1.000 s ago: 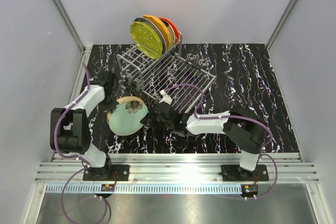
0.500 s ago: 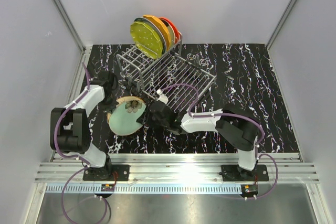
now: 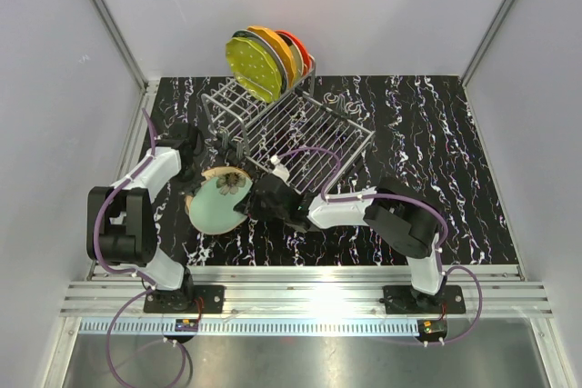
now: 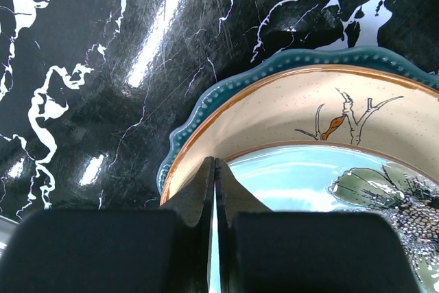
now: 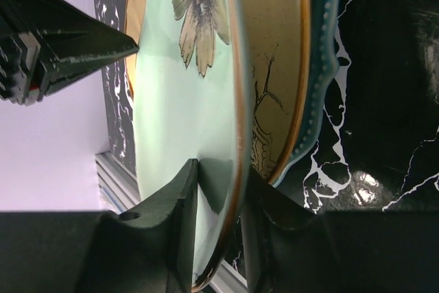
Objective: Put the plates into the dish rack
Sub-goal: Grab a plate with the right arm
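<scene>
A: Plate status?

B: Pale green plate [image 3: 216, 206], smooth rim, brown-petalled flower print near one edge. It tops a stack of three at the near left of the black marbled table [image 3: 436, 134]. Under it is a cream plate [image 4: 288, 104] with a twig print and an orange line at the rim. At the bottom is a teal-rimmed plate [image 4: 226, 94] with a beaded scalloped edge.

A: Grippers?

B: Right gripper [image 5: 221, 169] is clamped on the pale green plate's rim, one finger on the face, one under. Left gripper [image 4: 215, 169] is pinched closed and empty, tips at the stack's opposite edge.

A: Rack count?

B: One wire dish rack [image 3: 305, 129], back centre, skewed to the table edges. Its long axis is hard to call from above. At its far end: yellow-green dotted plate [image 3: 255, 68], orange plate [image 3: 275, 50], red-orange plate [image 3: 300, 47]. Maybe a fourth; the rims overlap, so I can't tell.

A: Orientation?

B: Rack plates stand on edge, faces toward near-left. Stack plates are face up. The pale green one sits shifted near-right off the cream one. All are round, so no long axis.
</scene>
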Tool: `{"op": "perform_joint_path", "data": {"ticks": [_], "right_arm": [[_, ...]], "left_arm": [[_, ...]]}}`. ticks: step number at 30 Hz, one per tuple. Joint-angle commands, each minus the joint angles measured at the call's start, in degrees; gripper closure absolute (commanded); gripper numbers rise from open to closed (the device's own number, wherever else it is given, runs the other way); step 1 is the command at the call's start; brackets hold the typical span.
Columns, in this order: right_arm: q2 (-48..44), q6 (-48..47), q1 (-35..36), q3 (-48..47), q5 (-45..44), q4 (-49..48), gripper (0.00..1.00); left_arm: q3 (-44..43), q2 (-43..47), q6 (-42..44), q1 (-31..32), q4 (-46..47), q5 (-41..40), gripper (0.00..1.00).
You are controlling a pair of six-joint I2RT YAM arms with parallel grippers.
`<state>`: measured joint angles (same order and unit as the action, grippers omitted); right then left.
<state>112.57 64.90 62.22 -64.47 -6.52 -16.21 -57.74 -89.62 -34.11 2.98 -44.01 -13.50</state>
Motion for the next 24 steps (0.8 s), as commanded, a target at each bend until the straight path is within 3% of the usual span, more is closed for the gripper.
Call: {"op": "perform_joint_path", "data": {"ticks": [1,15,24], "right_arm": [[0.37,0.84,-0.34,-2.68,-1.21,-0.93,0.69],[-1.04,1.28,-0.34,-3.91,-0.77,0.91,0.98],[-2.80,-0.30,-0.25,-6.37,-0.59,3.37,1.00]], "left_arm": [[-0.18,-0.20,-0.17,-0.17,0.06,1.72,1.00],[-2.03,7.18,0.88,-0.26,-0.37,-3.02,1.00],[-4.14,15.70,2.29,-0.35,-1.08,-3.03,0.99]]}}
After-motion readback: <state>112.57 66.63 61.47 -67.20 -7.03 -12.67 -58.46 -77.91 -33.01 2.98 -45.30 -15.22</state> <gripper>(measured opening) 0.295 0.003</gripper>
